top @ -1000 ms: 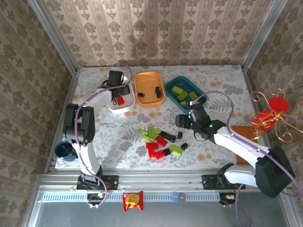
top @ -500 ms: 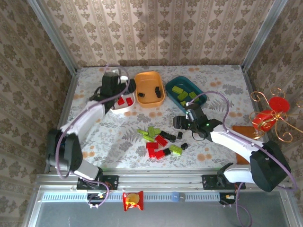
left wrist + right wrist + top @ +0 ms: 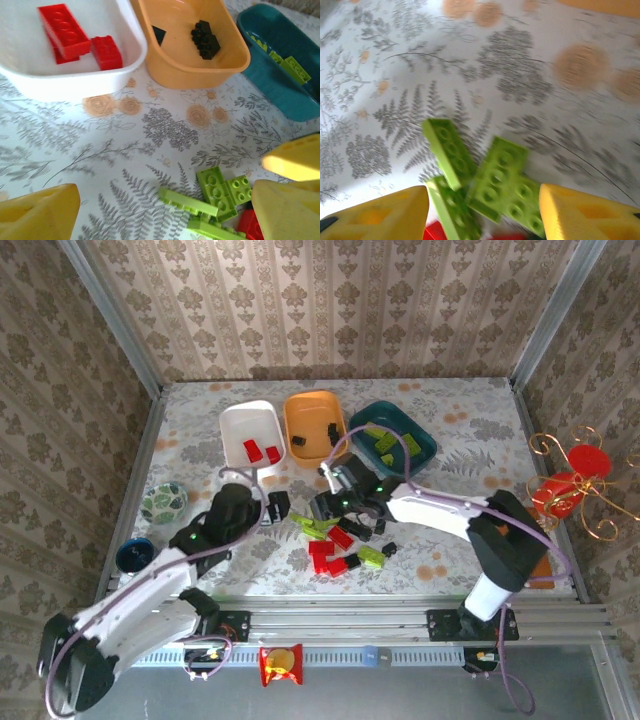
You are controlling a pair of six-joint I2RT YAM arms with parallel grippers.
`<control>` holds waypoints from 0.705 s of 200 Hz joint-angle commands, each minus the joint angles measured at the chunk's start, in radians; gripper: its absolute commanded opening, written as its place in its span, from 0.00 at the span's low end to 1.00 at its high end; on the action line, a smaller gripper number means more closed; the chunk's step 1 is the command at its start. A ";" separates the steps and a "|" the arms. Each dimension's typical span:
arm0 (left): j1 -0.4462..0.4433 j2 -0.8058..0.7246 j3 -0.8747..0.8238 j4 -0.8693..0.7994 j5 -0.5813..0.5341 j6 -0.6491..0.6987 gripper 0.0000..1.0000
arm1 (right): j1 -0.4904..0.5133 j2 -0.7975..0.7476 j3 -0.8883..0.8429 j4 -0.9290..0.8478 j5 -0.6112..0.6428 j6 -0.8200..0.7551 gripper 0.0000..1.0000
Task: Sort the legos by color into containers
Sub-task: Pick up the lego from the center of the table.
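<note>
Some legos (image 3: 65, 30) are sorted into the containers (image 3: 200, 75); a mixed pile (image 3: 335, 540) is left. The left pincer (image 3: 276, 507) and right pincer (image 3: 323, 507) are open, empty.

Light: bright, even, diffuse, from overhead; shadows on the table (image 3: 192, 415) faint and soft-edged.
Glare: white tray (image 3: 20, 45) floor washed out in left wrist view.
Blur: right wrist view smeared throughout, lime bricks (image 3: 495, 185) soft; top view sharp except the moving arms.
</note>
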 commanded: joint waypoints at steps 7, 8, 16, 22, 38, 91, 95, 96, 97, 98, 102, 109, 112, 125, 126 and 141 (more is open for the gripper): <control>-0.016 -0.133 -0.035 -0.106 -0.093 -0.069 0.90 | 0.033 0.134 0.141 -0.088 -0.042 -0.095 0.57; -0.017 -0.137 -0.036 -0.107 -0.094 -0.070 0.90 | 0.034 0.140 0.146 -0.090 -0.042 -0.096 0.57; -0.016 -0.161 -0.041 -0.118 -0.093 -0.067 0.90 | 0.041 0.181 0.185 -0.103 -0.046 -0.108 0.56; -0.017 -0.173 -0.044 -0.124 -0.095 -0.066 0.90 | 0.043 0.205 0.210 -0.114 -0.046 -0.116 0.56; -0.018 -0.186 -0.044 -0.140 -0.099 -0.059 0.91 | 0.056 0.268 0.278 -0.146 -0.049 -0.138 0.54; -0.017 -0.181 -0.063 -0.124 -0.087 -0.061 0.92 | 0.091 0.364 0.355 -0.218 0.036 -0.193 0.41; -0.017 -0.179 -0.063 -0.123 -0.088 -0.061 0.92 | 0.093 0.366 0.358 -0.219 0.042 -0.195 0.39; -0.016 -0.179 -0.063 -0.124 -0.087 -0.060 0.92 | 0.094 0.367 0.359 -0.220 0.043 -0.196 0.39; -0.016 -0.178 -0.063 -0.124 -0.088 -0.059 0.92 | 0.094 0.368 0.359 -0.220 0.045 -0.197 0.39; -0.016 -0.177 -0.063 -0.122 -0.087 -0.059 0.92 | 0.094 0.369 0.359 -0.221 0.046 -0.198 0.38; -0.015 -0.176 -0.063 -0.120 -0.087 -0.059 0.92 | 0.096 0.373 0.361 -0.219 0.050 -0.199 0.37; -0.016 -0.173 -0.063 -0.116 -0.087 -0.058 0.92 | 0.099 0.378 0.364 -0.217 0.055 -0.201 0.35; -0.016 -0.171 -0.063 -0.116 -0.085 -0.056 0.92 | 0.099 0.380 0.365 -0.216 0.057 -0.202 0.34; -0.014 -0.166 -0.063 -0.112 -0.085 -0.056 0.92 | 0.102 0.386 0.369 -0.211 0.060 -0.203 0.30; -0.014 -0.165 -0.063 -0.111 -0.084 -0.056 0.92 | 0.101 0.386 0.369 -0.211 0.060 -0.203 0.30; -0.014 -0.159 -0.064 -0.106 -0.081 -0.057 0.92 | 0.101 0.386 0.369 -0.193 0.053 -0.201 0.28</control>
